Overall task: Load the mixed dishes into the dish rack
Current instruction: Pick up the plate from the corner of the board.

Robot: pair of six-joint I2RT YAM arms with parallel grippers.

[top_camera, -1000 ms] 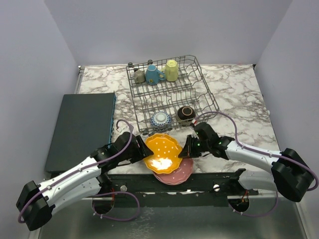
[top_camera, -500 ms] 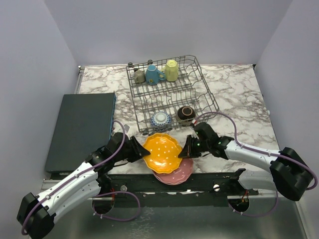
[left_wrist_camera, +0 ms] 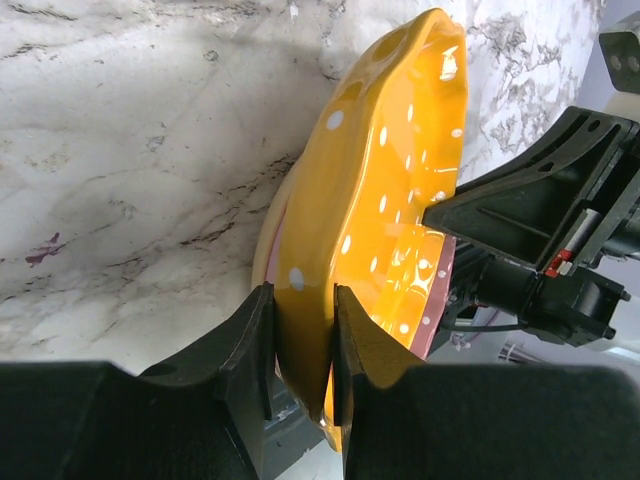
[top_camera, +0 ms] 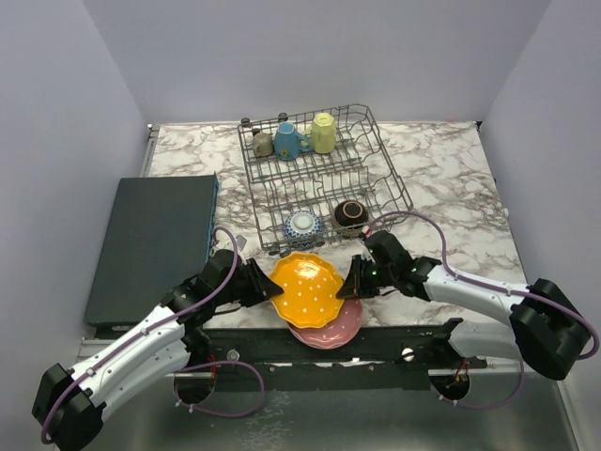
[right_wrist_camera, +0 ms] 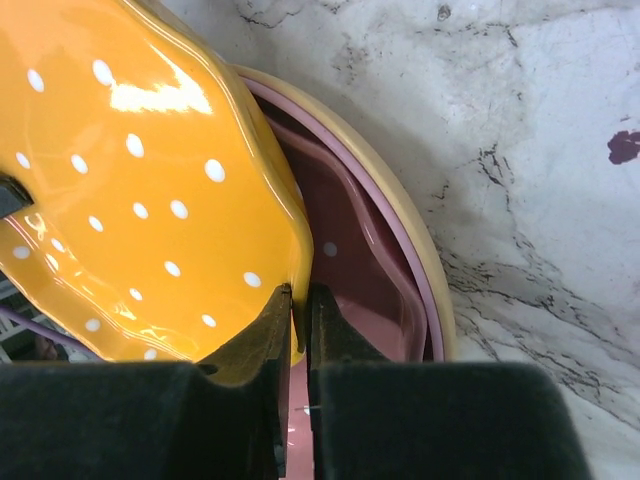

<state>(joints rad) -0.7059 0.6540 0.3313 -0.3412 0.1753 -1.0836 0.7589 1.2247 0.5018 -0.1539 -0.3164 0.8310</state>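
Observation:
The scalloped orange white-dotted plate (top_camera: pixel 308 287) is tilted up over a stack of pink plates (top_camera: pixel 336 325) at the table's near edge. My left gripper (top_camera: pixel 267 287) is shut on its left rim; in the left wrist view (left_wrist_camera: pixel 300 340) the rim sits between both fingers (left_wrist_camera: pixel 248 345). My right gripper (top_camera: pixel 350 281) is shut on its right rim, which shows in the right wrist view (right_wrist_camera: pixel 298 318). The orange plate (right_wrist_camera: pixel 130 180) hangs above a pink dotted plate (right_wrist_camera: pixel 350 270). The dish rack (top_camera: pixel 392 178) stands behind, holding mugs and bowls.
In the rack are a grey mug (top_camera: pixel 263 144), a blue mug (top_camera: pixel 288 141), a yellow mug (top_camera: pixel 323 133), a patterned bowl (top_camera: pixel 303 225) and a brown bowl (top_camera: pixel 350 215). A dark flat mat (top_camera: pixel 155 240) lies at the left. A cream-rimmed plate (right_wrist_camera: pixel 405 235) lies lowest in the stack.
My left arm has turned a little at the plate's left rim, and the orange plate has tilted slightly. The right arm has barely moved.

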